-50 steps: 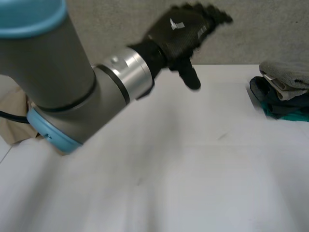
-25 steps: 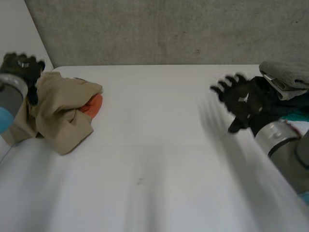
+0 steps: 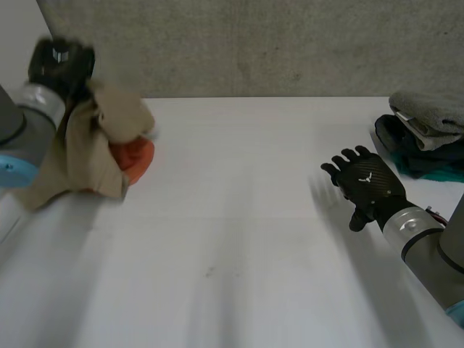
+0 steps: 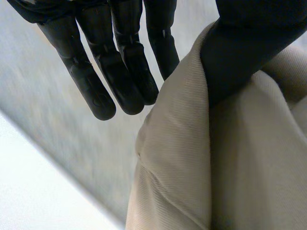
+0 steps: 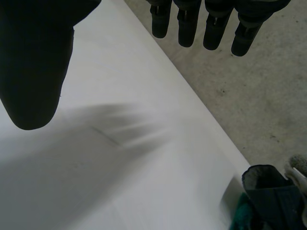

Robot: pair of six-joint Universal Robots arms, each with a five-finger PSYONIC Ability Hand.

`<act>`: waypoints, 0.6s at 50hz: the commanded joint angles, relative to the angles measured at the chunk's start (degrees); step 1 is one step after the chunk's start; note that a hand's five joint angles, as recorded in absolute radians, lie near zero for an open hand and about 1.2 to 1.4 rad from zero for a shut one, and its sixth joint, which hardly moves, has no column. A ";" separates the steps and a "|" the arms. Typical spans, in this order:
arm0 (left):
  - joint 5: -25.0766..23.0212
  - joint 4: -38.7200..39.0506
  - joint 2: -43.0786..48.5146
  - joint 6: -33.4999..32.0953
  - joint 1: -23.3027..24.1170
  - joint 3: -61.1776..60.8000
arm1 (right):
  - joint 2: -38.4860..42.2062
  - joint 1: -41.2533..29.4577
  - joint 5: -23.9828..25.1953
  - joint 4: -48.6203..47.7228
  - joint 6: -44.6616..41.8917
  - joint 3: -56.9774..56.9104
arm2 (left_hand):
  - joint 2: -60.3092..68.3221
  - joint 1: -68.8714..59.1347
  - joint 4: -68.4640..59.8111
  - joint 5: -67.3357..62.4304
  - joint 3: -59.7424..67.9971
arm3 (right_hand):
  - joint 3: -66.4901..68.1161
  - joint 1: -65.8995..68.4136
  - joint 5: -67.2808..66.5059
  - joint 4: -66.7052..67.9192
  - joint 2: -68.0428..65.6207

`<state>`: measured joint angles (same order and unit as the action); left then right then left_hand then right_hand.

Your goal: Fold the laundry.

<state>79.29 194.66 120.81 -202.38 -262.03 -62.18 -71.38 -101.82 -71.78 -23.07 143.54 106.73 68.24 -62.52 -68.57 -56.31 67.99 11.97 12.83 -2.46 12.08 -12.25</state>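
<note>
Cloth (image 3: 90, 141): tan, finely ribbed and bunched. It hangs from the left hand (image 3: 61, 61) at the far left corner of the table (image 3: 239, 217), and its lower folds seem to touch the top.
Left hand: the thumb is clamped on the cloth's upper fold, with straight fingers beside it, pinching the cloth.
Orange item (image 3: 136, 156): on the table, partly hidden under the cloth.
Right hand (image 3: 368, 185): fingers spread and straight, holding nothing, over the table's right side. A small white mark on its back is too small to read.
Pile (image 3: 428, 123): folded grey, navy and teal laundry at the far right edge, well apart from the cloth.
</note>
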 commanded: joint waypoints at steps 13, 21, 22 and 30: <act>-9.86 1.07 -11.74 21.94 23.49 -8.13 | -3.86 5.93 -3.63 -0.48 1.48 -0.03 | 11.76 -17.48 -11.43 -13.69 12.01 | -1.97 -2.83 2.46 -2.08 2.25; -9.68 -3.83 -0.42 18.62 24.02 -11.13 | -4.12 9.80 -3.63 0.22 5.26 -0.47 | 11.76 -17.48 -11.43 -13.69 12.01 | -1.97 -2.83 2.46 -2.08 2.25; -9.51 -5.51 0.29 17.12 24.02 -10.95 | -4.12 9.89 -3.19 0.30 5.78 -0.47 | 9.29 -15.01 -8.95 -11.22 9.53 | -1.97 -2.83 2.46 -2.08 2.25; -5.82 -17.39 0.57 2.43 24.46 -10.42 | -4.12 9.45 -3.10 4.25 6.49 -2.40 | -48.57 42.86 48.91 46.64 -48.33 | -1.97 -2.83 2.46 -2.08 2.25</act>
<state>70.52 184.31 122.04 -191.34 -237.80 -73.16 -75.53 -91.88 -74.98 -21.96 149.69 105.79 27.30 -24.61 -27.46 -17.48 27.47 11.97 12.83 -2.46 12.08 -12.26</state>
